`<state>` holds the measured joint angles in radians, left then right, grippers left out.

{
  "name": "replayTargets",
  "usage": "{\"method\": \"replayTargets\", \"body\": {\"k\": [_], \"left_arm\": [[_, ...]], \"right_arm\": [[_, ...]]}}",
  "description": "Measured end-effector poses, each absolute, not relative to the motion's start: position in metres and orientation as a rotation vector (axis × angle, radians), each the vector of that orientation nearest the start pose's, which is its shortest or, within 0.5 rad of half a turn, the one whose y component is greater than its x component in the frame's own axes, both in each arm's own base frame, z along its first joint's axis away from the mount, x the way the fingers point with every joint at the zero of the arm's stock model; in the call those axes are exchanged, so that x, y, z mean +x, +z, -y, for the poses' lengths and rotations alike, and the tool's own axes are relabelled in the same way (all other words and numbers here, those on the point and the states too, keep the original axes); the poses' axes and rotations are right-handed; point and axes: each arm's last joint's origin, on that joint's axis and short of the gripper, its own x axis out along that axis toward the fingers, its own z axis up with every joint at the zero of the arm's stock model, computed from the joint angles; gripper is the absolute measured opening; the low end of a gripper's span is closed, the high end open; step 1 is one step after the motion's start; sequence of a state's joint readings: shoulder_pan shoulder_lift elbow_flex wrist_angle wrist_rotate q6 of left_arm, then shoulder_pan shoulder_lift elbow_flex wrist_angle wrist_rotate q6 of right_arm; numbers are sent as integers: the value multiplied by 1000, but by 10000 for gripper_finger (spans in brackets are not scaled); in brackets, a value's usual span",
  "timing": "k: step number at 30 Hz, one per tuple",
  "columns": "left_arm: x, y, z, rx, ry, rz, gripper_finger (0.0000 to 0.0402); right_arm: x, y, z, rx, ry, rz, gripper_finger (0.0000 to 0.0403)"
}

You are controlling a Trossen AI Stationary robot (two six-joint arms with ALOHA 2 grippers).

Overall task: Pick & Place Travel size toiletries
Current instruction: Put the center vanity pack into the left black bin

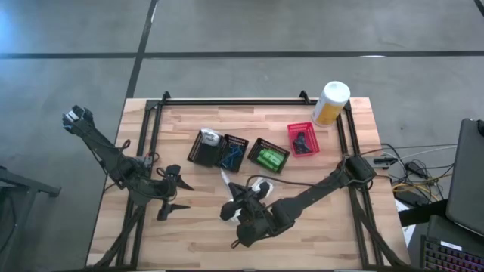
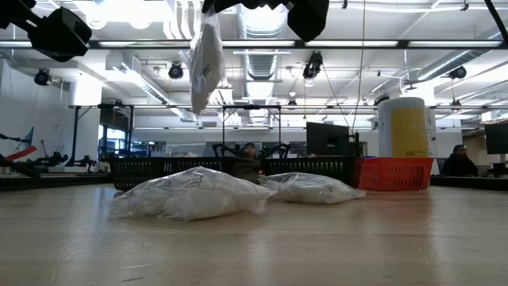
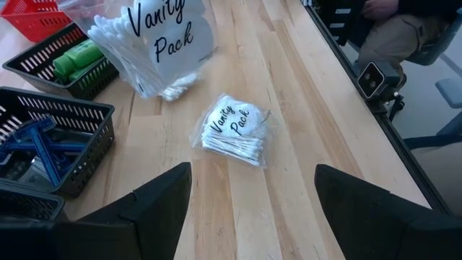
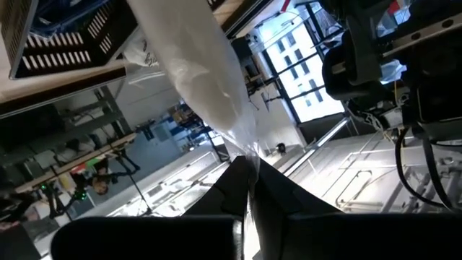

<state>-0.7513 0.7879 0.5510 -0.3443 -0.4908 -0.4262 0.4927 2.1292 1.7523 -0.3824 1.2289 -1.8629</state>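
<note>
Above the wooden table [image 1: 197, 234], the right tool [image 4: 249, 189] pinches a lifted vanity pack [image 2: 205, 59].

Right claw [image 1: 233, 202] grips — seemingly — a white packet [image 1: 259, 187].

We are reaching our left arm in from the worktop's left edge, its end effector [image 1: 175, 195] hovering high over the front left of the boards with the two dark fingers [image 3: 151, 206] spread wide and nothing between them. We are stretching our right arm from the right side toward the front middle, its end effector [image 4: 249, 172] lifted, fingers pressed together and pinching the tip of a pack [image 4: 206, 76].
</note>
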Motion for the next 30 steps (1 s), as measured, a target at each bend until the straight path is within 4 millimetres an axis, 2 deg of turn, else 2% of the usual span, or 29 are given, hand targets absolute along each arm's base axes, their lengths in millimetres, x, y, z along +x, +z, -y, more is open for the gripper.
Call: {"method": "replayTargets", "body": {"k": [21,27,30], "left_arm": [[129,240,102,-77,-147,-514,298],[129,240,102,-77,-146,-514,298],[129,240,102,-77,-147,-514,298]], "right_arm": [[423,239,-200,-2301,33,-1054,8],[424,237,-202,-2375,183,-984,8],[422,235,-201,-2446,231,-1021,8]]}}
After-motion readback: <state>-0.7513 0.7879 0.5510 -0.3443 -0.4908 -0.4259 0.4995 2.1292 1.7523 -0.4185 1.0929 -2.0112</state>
